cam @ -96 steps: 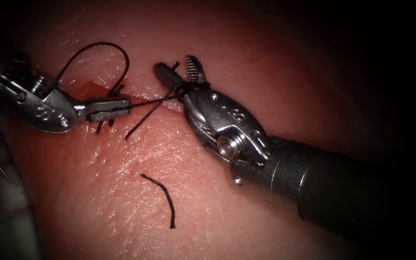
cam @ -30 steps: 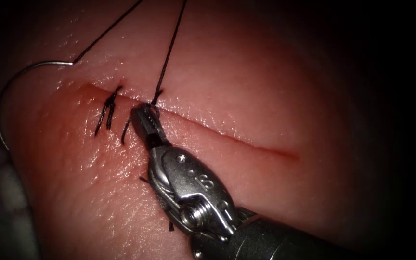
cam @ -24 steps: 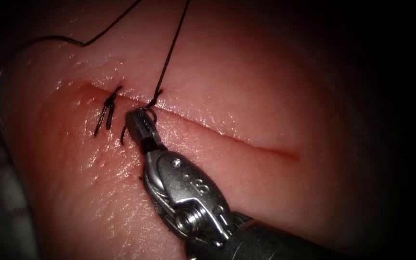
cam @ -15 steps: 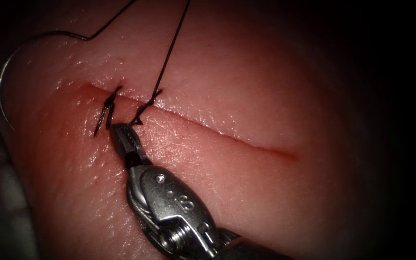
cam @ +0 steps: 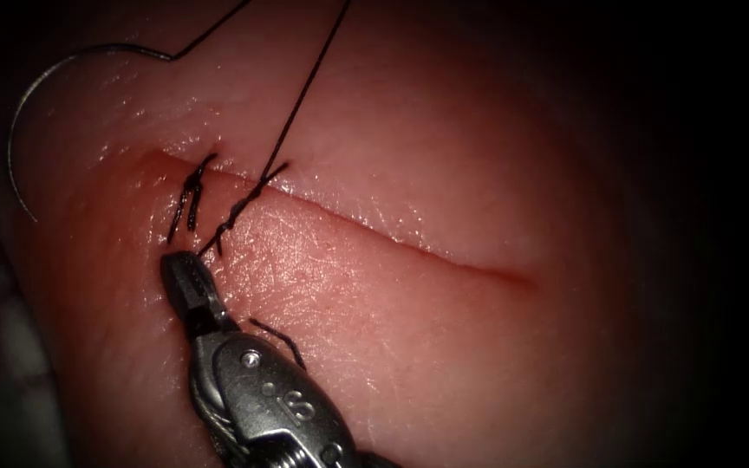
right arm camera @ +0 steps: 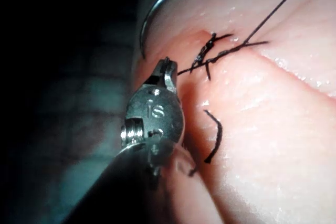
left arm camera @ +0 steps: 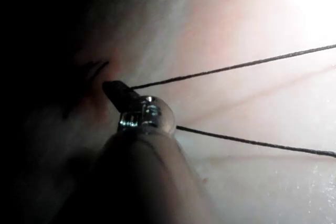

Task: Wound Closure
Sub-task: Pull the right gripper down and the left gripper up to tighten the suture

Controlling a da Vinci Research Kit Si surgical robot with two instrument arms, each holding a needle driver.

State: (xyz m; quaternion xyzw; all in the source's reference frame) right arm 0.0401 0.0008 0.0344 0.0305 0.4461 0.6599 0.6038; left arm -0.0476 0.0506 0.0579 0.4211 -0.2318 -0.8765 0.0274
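Observation:
My right tool (cam: 182, 276) comes in low on the left side of the cut (cam: 392, 238), jaws shut on the short tail of the thread (cam: 234, 214). That tail runs taut up to the knot of the second stitch (cam: 257, 184). From the knot a long strand (cam: 305, 82) rises out of the endoscope view's top. My left tool (left arm camera: 114, 88) has its jaws shut on the thread (left arm camera: 231, 67) above the tissue. The needle (cam: 23, 130) hangs free at the far left, outside the tissue, with neither tool on it. My right tool (right arm camera: 167, 71) and the needle (right arm camera: 157, 3) also appear in the right wrist view.
A finished stitch (cam: 191, 192) crosses the cut's left end. A cut piece of thread (cam: 277, 334) lies on the tissue (cam: 444, 347) beside my right tool's wrist. The cut stays unstitched toward its right end (cam: 517, 277).
My right tool has drawn back down and to the left from the knot, pulling the short tail out straight. The left tool has gone up out of the endoscope view with the long strand.

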